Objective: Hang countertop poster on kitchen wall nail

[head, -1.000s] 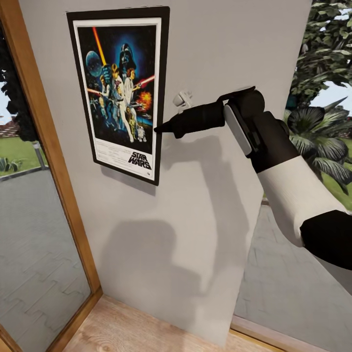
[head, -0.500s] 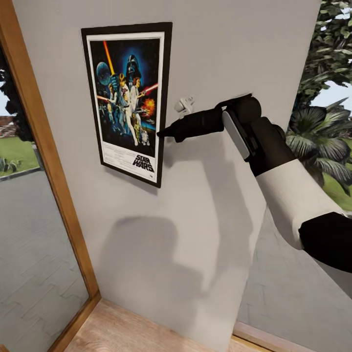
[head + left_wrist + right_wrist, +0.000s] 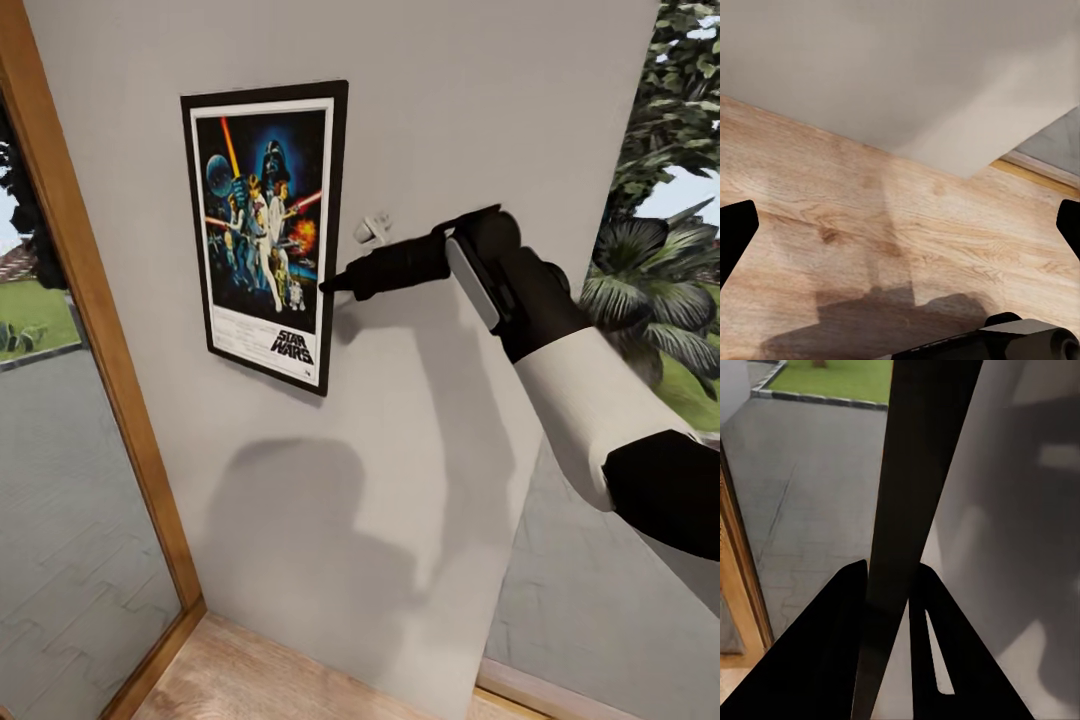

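The Star Wars poster lies against the grey wall, black frame and white border showing. A small white wall nail sticks out just right of its right edge, level with the upper half. My right gripper is shut on the poster's right edge, below the nail. In the right wrist view its fingers pinch the dark frame edge. My left gripper hangs open over the wooden floor, nothing between its fingertips. The kitchen countertop is out of view.
A wood-framed glass pane borders the wall on the left. On the right is a window opening with garden plants behind it. Wooden floor runs along the wall's foot.
The poster has dropped lower on the wall relative to the nail and looks smaller, as if nearer the wall. My right gripper keeps its hold on the edge. The view has shifted slightly.
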Available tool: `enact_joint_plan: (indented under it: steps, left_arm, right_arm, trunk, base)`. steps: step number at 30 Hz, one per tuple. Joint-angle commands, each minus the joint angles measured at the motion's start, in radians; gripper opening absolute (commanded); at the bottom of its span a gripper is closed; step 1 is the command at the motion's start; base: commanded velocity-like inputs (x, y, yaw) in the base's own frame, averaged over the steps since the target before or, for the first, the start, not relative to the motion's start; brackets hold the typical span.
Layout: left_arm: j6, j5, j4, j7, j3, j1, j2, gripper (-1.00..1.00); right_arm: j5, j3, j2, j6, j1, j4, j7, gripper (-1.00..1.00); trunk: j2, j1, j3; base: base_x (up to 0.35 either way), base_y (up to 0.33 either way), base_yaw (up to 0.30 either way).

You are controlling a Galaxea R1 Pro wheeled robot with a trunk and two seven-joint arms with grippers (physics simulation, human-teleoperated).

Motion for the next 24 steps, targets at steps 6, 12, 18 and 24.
enact_joint_plan:
  steps: [6, 12, 18, 24]
  left_arm:
    - [0.000, 0.004, 0.000, -0.004, 0.001, 0.001, 0.000, 1.00]
    - [0.000, 0.004, 0.000, -0.004, 0.001, 0.001, 0.000, 1.00]
    - [0.000, 0.004, 0.000, -0.004, 0.000, 0.001, 0.000, 1.00]
    - [0.000, 0.004, -0.001, -0.004, 0.001, 0.001, 0.000, 1.00]
  right_arm:
    - [-0.007, 0.000, 0.002, 0.007, 0.000, 0.010, 0.000, -1.00]
    - [-0.006, 0.000, 0.002, 0.010, -0.001, 0.011, -0.005, -1.00]
    - [-0.003, -0.001, 0.018, 0.010, -0.002, 0.009, -0.006, -1.00]
    - [-0.002, -0.001, 0.026, 0.007, -0.002, 0.003, -0.006, -1.00]
  trunk:
    - [-0.001, 0.000, 0.000]
    - [-0.001, 0.000, 0.000]
    - [-0.001, 0.000, 0.000]
    - [-0.001, 0.000, 0.000]
  base:
    - [0.000, 0.000, 0.000]
    - [0.000, 0.000, 0.000]
    - [0.000, 0.000, 0.000]
    - [0.000, 0.000, 0.000]
